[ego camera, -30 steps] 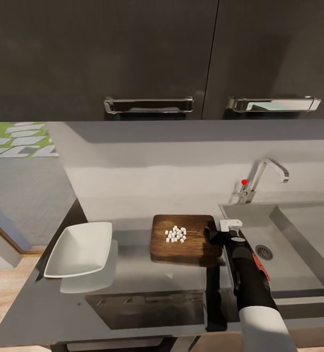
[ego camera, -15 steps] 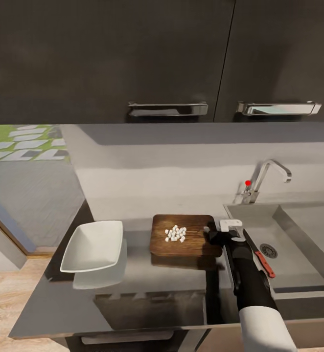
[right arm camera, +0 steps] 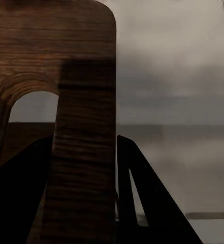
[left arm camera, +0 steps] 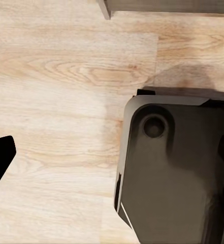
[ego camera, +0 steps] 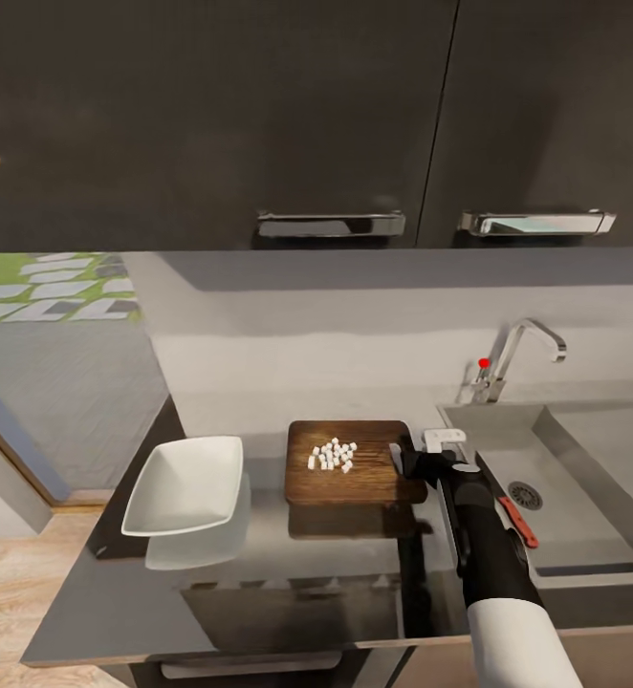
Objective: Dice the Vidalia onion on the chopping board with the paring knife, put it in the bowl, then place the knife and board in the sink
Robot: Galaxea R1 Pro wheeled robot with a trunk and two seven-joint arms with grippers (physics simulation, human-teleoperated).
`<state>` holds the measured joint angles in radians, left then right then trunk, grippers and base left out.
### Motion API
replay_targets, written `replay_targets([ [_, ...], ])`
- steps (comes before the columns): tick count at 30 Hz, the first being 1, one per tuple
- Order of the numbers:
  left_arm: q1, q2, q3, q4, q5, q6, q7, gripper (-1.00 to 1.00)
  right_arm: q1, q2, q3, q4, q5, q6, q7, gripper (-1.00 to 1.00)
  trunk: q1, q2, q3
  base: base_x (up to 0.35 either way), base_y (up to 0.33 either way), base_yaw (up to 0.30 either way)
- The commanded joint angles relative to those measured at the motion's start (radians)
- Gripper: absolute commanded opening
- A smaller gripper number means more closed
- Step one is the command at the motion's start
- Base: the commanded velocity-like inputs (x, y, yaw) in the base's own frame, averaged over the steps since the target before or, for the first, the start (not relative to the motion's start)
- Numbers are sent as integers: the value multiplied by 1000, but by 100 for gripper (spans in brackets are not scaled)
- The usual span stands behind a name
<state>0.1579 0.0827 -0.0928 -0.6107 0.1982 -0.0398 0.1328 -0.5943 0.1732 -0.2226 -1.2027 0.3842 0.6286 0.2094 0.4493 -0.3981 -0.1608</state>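
Chopping board [ego camera: 355, 462] is gripped at its handle-slot end by the right claw [ego camera: 422, 457], clamped on the wood, probably so the diced onion [ego camera: 332, 456] heaped on it can be tipped into the bowl [ego camera: 186, 483] beside it on the surface [ego camera: 288, 564].

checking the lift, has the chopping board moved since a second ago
Yes. The chopping board held by the right gripper now floats above the countertop, with its reflection showing below, and sits closer to the bowl.
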Motion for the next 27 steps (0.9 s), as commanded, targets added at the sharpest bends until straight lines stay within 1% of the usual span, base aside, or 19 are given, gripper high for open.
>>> replay_targets([
  [1,0,2,-8,-1,10,-3,8,100,-1,1,-3,-2,10,3,10,-100,1,-2,0,0,87,0],
  [3,0,2,-8,-1,10,-2,8,100,0,1,-3,-2,10,3,9,-100,1,-2,3,0,132,0],
  [9,0,2,-8,6,10,-3,8,100,-1,1,-3,-2,10,3,10,-100,1,-2,13,0,252,0],
  [23,0,2,-8,6,10,-3,8,100,-1,1,-2,-15,10,7,9,-100,1,-2,36,0,11,0],
  [27,0,2,-8,6,10,-3,8,100,-1,1,-1,-19,10,24,9,-100,1,-2,42,0,0,0],
])
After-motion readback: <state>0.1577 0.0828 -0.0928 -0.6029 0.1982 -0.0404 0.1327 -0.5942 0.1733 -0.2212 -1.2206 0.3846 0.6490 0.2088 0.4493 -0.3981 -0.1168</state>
